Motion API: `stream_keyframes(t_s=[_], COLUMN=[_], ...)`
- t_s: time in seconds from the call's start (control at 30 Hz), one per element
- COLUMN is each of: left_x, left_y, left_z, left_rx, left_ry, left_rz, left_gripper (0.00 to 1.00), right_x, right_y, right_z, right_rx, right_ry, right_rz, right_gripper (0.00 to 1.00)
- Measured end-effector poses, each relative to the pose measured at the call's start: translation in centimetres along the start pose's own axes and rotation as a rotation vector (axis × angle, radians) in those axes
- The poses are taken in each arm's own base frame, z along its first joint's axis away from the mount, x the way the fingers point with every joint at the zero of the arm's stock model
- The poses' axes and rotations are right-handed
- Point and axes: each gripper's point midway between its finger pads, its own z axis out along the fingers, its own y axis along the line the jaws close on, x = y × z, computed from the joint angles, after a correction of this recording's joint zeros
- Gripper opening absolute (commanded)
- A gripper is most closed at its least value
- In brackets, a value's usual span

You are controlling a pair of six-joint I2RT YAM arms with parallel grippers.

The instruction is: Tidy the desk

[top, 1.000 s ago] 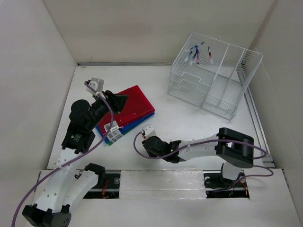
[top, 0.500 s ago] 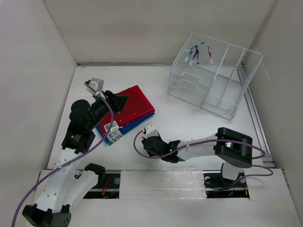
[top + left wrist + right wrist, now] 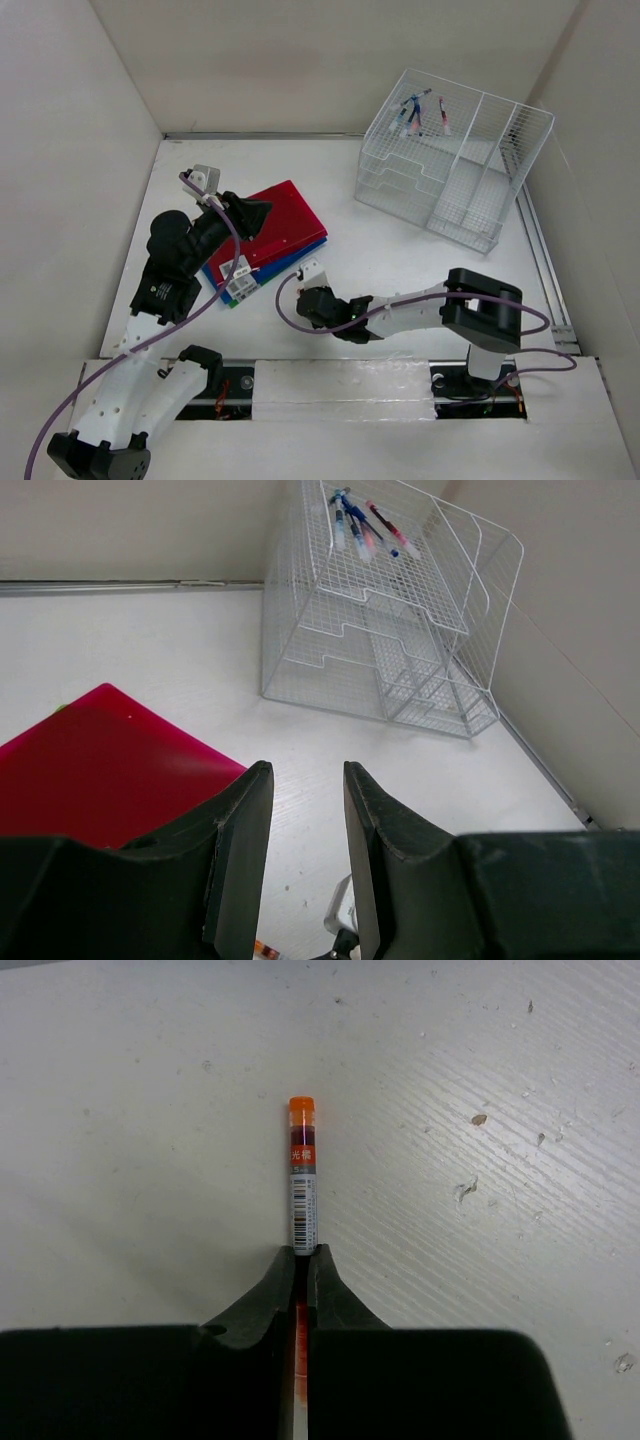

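On the white desk (image 3: 400,250), near its front edge, an orange pen (image 3: 302,1175) with a barcode label lies flat. My right gripper (image 3: 302,1252) is shut on the pen's middle, low over the desk; the top view shows this gripper (image 3: 305,295) just right of the folder stack. My left gripper (image 3: 305,770) stands open with nothing between its fingers. It hovers over a red folder (image 3: 290,215) that tops a blue and a green one. The red folder (image 3: 90,760) fills the lower left of the left wrist view.
A white wire-mesh organizer (image 3: 455,170) stands at the back right, with several pens (image 3: 420,112) on its top tray. White panels wall the desk on the left, back and right. The organizer (image 3: 390,620) shows ahead of the left gripper.
My right gripper slid a little to the left, opened wider, then shut on the orange pen. The left arm has not moved.
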Motion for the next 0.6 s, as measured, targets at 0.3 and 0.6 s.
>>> stream_keyframes(t_s=[0.3,0.6], left_x=[0.1,-0.1], left_y=[-0.1,-0.4], left_z=[0.0,-0.2], left_rx=[0.007,0.017], left_ry=[0.003,-0.002], left_rz=[0.0,0.002], left_gripper=[0.3,0.3], right_x=[-3.0,-22.7], right_y=[-2.5,-16.5], right_z=[-1.1,-4.7], right_rx=[0.005,0.162], right_ry=[-0.037,-0.462], right_rz=[0.095,0.422], right_gripper=[0.0,0.0])
